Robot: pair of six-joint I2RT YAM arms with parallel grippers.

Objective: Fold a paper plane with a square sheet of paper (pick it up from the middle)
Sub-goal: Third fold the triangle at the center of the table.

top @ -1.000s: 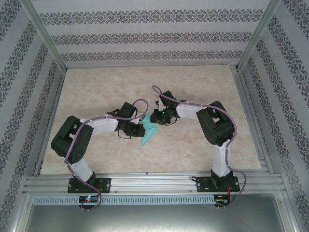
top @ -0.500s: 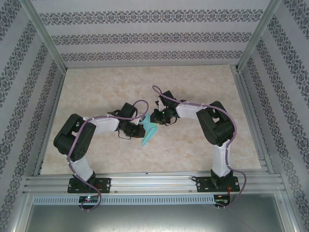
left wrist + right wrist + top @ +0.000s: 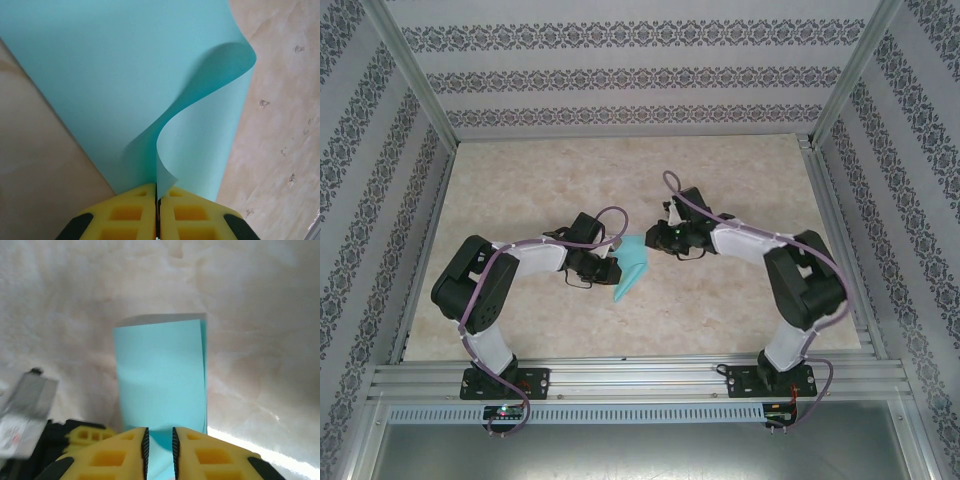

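The left gripper (image 3: 158, 189) is squeezing its yellow fingers tight together, and it is pinching the blue-green paper (image 3: 125, 75) by its near tip. The paper is sitting out in the middle of the table (image 3: 740, 310), between the two arms, and it is folded over on itself. One flap is curling up off the layer under it like a little wave (so that fold is not pressed flat yet). The right gripper (image 3: 159, 434) is facing the paper from the other end. Its fingers are standing a little bit apart, and the paper is showing in the gap, but I cannot tell if they are touching it. I am thinking the job right now is making that loose flap lie down and giving it a sharp crease. To do it well, the left gripper should be holding on firmly without tugging, because thin paper rips and wrinkles easily. The right gripper should be coming down softly on the curled flap, lining up the edges first, and then sliding along the fold from one end to the other. If it is pushing too fast, the paper is going to bunch up or slip, and the fold is going to come out crooked.
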